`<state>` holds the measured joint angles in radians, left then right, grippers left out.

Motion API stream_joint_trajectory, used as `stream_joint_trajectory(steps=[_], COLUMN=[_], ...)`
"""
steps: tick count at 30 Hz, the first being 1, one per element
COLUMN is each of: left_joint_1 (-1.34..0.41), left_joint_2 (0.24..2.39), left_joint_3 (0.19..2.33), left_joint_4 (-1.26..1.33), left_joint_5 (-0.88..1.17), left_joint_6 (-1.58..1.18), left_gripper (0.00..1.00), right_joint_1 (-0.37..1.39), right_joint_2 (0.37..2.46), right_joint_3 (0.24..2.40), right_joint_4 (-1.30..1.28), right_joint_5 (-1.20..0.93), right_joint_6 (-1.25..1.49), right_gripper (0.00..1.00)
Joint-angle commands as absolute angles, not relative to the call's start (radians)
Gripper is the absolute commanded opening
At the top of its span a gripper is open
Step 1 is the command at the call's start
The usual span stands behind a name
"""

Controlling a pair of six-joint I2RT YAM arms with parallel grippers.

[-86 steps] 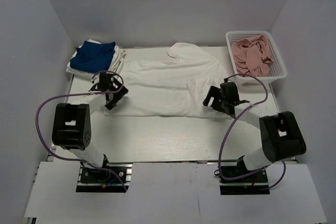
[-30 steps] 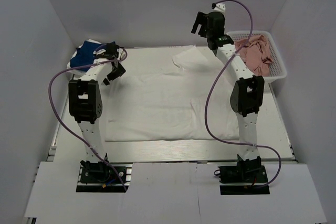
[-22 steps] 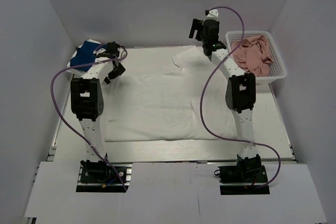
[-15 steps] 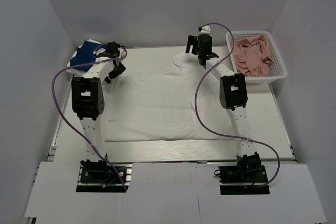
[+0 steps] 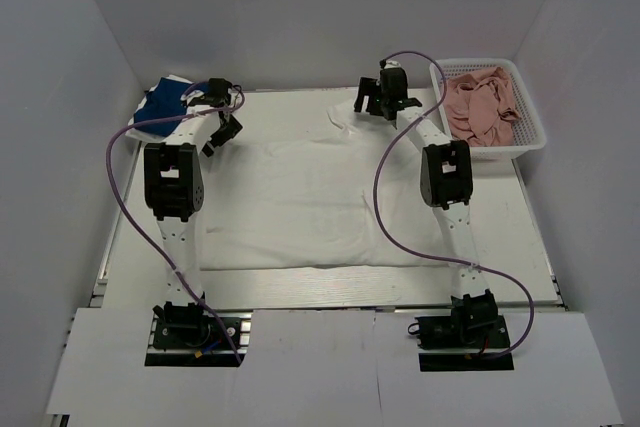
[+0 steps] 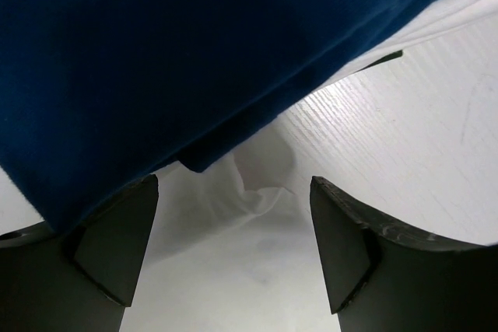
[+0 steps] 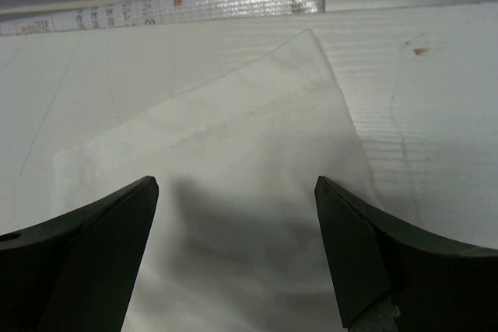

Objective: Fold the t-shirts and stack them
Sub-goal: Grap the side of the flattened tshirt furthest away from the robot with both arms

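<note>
Stack: blue shirt (image 5: 168, 107) looks folded, far left corner.
Remaining: white shirt (image 5: 310, 197) lies flat, unfolded.
Grippers: my left gripper (image 5: 223, 131) and right gripper (image 5: 375, 105) are both apart, empty.

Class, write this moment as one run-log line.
left tool open at blue shirt edge | right tool open above white shirt far edge | nothing held

The large white t-shirt (image 5: 310, 197) lay spread flat in the middle of the table, its near edge straight. One sleeve (image 7: 233, 169) reached out flat toward 12 o'clock. At about 10 o'clock, in the far corner, the blue t-shirt (image 5: 163, 107) rested folded on a second white t-shirt (image 5: 137, 128), also folded, whose edges showed around it.
</note>
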<state>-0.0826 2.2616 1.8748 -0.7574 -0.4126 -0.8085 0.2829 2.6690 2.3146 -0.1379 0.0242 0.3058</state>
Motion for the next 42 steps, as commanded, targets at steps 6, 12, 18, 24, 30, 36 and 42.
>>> stream_joint_trajectory(steps=[6,12,18,24,30,36,42], left_joint_1=[-0.087,-0.087,-0.087,-0.087,-0.097,-0.117,-0.137], left_joint_2=[2.247,2.267,2.295,2.313,2.258,2.175,2.117], left_joint_3=[1.902,1.92,1.94,1.963,1.907,1.815,1.813], left_joint_4=[-0.782,-0.782,-0.782,-0.802,-0.825,-0.799,-0.841], left_joint_5=[-0.448,-0.437,-0.456,-0.434,-0.416,-0.426,-0.526], left_joint_6=[-0.815,-0.815,-0.824,-0.824,-0.824,-0.834,-0.825], left_gripper=[0.9,0.9,0.87,0.69,0.42,0.0,0.0], right_joint_1=[0.29,0.307,0.354,0.376,0.387,0.402,0.403], right_joint_2=[2.618,2.612,2.626,2.588,2.47,2.375,2.182], right_joint_3=[2.338,2.309,2.307,2.283,2.102,1.942,1.729], right_joint_4=[-0.491,-0.45,-0.391,-0.349,-0.222,-0.065,0.179], right_joint_5=[0.072,0.172,0.314,0.305,0.317,0.37,0.417], right_joint_6=[0.21,0.144,0.014,-0.02,-0.006,-0.006,-0.029], right_gripper=[0.68,0.32,0.0,0.0,0.0,0.0,0.0])
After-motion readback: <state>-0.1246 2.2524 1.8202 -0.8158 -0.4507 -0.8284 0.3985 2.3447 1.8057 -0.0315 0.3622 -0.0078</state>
